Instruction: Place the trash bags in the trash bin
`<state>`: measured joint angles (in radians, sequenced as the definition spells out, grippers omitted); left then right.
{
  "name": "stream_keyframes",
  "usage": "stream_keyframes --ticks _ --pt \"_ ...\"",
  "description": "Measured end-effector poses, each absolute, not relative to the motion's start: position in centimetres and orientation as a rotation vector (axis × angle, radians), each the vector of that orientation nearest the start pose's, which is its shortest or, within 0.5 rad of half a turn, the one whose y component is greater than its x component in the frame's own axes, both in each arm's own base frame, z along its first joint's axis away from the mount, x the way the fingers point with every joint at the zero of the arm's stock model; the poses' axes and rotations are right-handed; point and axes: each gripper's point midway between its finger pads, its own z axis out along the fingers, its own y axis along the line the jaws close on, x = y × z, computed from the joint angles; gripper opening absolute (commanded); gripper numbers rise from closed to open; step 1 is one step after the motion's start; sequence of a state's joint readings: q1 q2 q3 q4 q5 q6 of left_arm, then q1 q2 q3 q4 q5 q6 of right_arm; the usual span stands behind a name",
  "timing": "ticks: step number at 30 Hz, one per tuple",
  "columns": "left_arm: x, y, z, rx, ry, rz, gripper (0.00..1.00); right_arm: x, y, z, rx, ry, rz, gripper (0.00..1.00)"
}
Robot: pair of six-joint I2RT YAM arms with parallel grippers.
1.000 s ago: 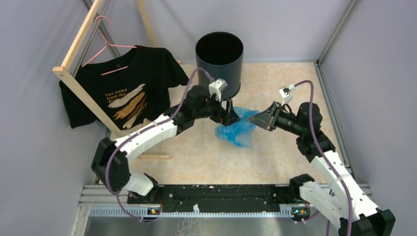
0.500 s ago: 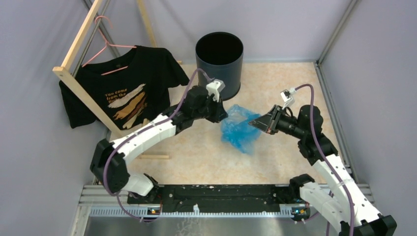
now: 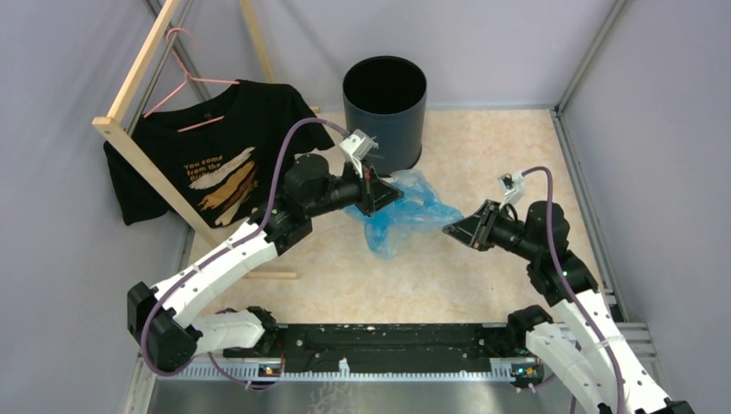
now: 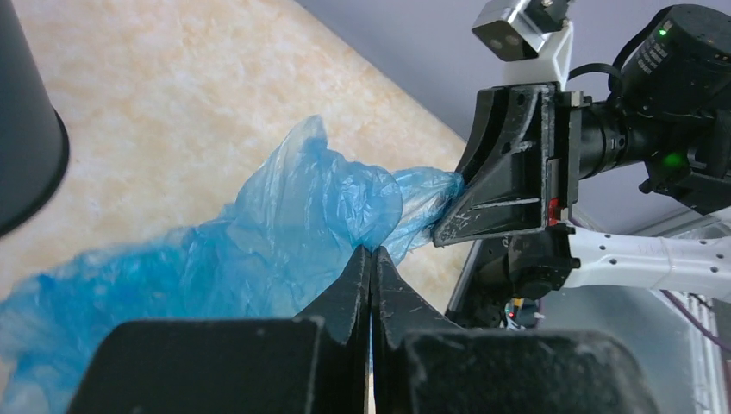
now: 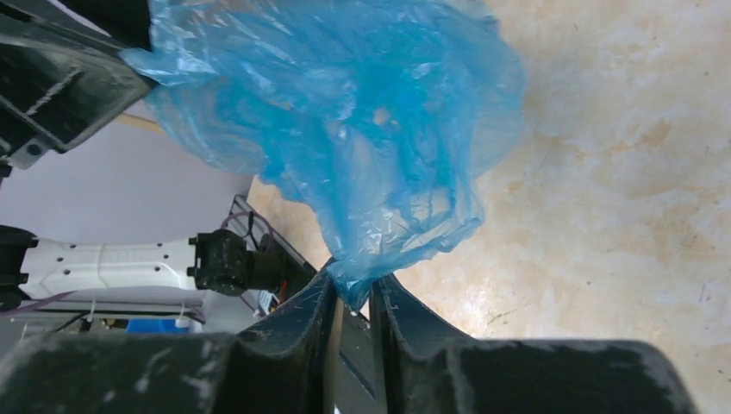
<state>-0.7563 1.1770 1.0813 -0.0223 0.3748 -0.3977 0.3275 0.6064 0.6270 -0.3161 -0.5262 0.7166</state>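
Roughly midway: holding the trash bag (image 3: 401, 211) at opposite ends with left gripper (image 3: 394, 193) and right gripper (image 3: 448, 229), left jaws squeezed tight on plastic, right jaws starting to open, holding it stretched just beside the trash bin (image 3: 384, 112), probably clear of the tabletop (image 3: 483, 147), yet to lift over the rim and drop in.

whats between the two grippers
The blue trash bag spans from the left gripper to the right gripper, both holding it; the top view shows this.

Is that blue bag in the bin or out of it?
Out. The trash bag is held by the left gripper and the right gripper, stretched between them in front of the trash bin.
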Motion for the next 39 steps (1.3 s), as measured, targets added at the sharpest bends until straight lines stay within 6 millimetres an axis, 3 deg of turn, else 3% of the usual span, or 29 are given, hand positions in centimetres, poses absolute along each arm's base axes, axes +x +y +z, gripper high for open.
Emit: stream_keyframes --ticks 3,7,10,13,17,19,22,25,27,33,39 --pt "22.8 -32.8 31.6 0.592 1.769 -1.191 0.00 18.6 18.4 23.4 -0.020 2.014 1.201 0.30" --pt "22.5 -32.7 29.9 0.552 1.830 -1.210 0.00 18.2 18.2 23.2 -0.029 2.018 1.195 0.66" --pt "22.4 -32.4 29.1 0.522 1.862 -1.209 0.00 17.8 18.3 22.2 -0.005 2.012 1.227 0.78" --pt "22.5 -32.1 29.3 0.492 1.863 -1.206 0.00 17.6 19.0 19.5 0.044 2.021 1.313 0.80" --pt "22.4 -31.9 29.8 0.479 1.854 -1.207 0.00 17.2 19.2 12.9 0.209 2.169 1.353 0.80" --pt "22.2 -31.8 29.7 0.482 1.861 -1.208 0.00 17.2 19.0 11.2 0.269 2.224 1.335 0.80" --pt "21.8 -31.7 30.0 0.496 1.868 -1.213 0.00 17.7 18.7 10.6 0.293 2.239 1.292 0.81" --pt "21.3 -31.2 31.0 0.505 1.840 -1.212 0.00 18.3 18.1 10.7 0.291 2.257 1.210 0.83" --pt "21.1 -30.8 31.9 0.508 1.815 -1.206 0.00 18.8 17.8 11.9 0.258 2.243 1.161 0.87" --pt "20.8 -30.3 33.5 0.517 1.774 -1.201 0.00 19.5 17.2 17.8 0.114 2.081 1.107 0.96" --pt "20.9 -30.1 33.2 0.504 1.808 -1.182 0.00 19.3 17.4 18.8 0.033 2.014 1.117 0.99"
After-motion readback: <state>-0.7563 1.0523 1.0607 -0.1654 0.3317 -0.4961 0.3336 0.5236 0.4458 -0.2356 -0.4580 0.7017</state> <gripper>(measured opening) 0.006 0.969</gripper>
